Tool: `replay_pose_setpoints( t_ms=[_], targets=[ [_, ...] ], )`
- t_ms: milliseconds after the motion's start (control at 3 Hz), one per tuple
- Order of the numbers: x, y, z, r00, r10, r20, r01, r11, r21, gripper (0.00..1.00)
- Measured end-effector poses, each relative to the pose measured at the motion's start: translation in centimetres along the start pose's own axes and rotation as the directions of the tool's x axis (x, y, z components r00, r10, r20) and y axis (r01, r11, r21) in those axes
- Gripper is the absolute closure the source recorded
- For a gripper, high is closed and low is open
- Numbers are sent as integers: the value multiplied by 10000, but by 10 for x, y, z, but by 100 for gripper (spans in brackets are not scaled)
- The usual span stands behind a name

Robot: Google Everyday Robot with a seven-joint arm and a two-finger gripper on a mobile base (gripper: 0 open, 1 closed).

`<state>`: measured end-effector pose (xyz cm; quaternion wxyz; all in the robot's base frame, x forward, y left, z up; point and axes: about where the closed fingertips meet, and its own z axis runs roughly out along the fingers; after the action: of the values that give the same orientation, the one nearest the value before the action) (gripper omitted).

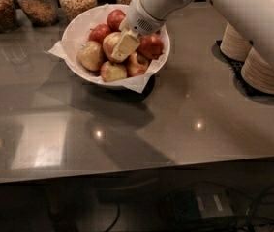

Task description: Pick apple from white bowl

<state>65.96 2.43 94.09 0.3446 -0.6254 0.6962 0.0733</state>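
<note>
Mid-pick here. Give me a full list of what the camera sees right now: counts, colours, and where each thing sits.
white bowl: one, glossy white, back centre of the counter.
paper liner: one, crinkled white, in the bowl, corners sticking out.
apple: one, pale yellow with pink-red blush, middle of the bowl, at the gripper.
other apples: about six, three dark red, the others yellow-tan or yellow-red, around it in the bowl.
glass jars: four, clear with brown contents, along the back edge.
stacked bowls: two stacks, beige, right side.
counter: one, glossy grey.
dark box: one, with cables, below the counter.
arm: one, white, from upper right.
gripper: one, cream, down in the bowl.
</note>
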Motion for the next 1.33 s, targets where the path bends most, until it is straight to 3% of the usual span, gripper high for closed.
replay_pose_setpoints(
  t_ms=[333,667,1000,1333],
  targets=[
    [0,-1,16,9998,-47,-169,43,9997,-249,28],
    [1,-1,23,9997,-49,-238,40,9993,-366,30],
    [2,-1,24,9997,-48,-254,38,9992,-387,44],
    [3,0,25,9996,-49,-291,37,9991,-412,65]
  ],
)
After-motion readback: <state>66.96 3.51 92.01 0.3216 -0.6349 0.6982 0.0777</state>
